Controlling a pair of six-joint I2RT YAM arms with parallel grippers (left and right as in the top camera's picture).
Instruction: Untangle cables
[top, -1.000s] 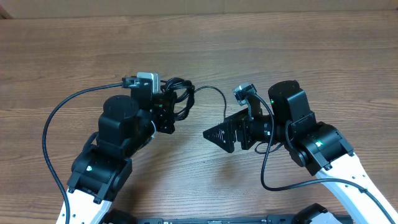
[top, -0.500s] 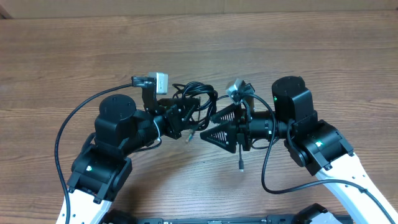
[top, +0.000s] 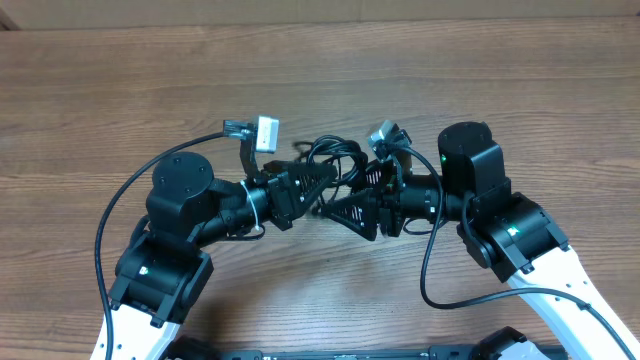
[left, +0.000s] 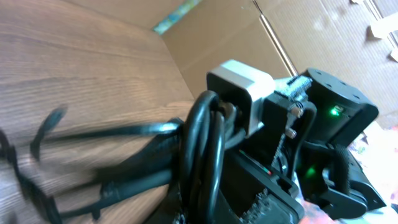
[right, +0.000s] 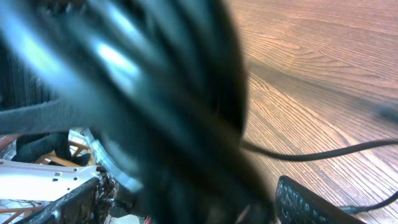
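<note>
Your left fingers (top: 305, 183) are clamped shut on the cables (top: 336, 157) over the desk (top: 450, 70), right fingers (top: 350, 213) are right against the same bundle, can't tell if they're gripping

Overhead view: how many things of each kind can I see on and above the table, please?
Robot arms: 2, left arm and right arm
Grippers: 2, left gripper and right gripper
Cable bundle: 1, single strands too tangled to count
Table: 1
Total: 6
</note>
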